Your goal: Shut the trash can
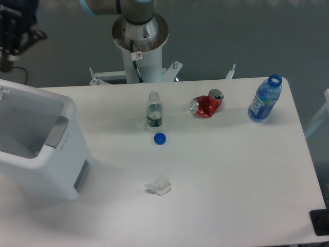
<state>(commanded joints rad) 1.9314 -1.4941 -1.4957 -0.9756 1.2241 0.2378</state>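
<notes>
Gripper (7,62) sits at top left edge above the trash can (38,146), mostly cut off and dark; can't tell how far the jaws are open, nothing visibly held. Trash can stands open on the table (231,180), left of the small bottle (153,109).

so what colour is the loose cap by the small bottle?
Blue cap, clearest in the fixed camera view.
</notes>
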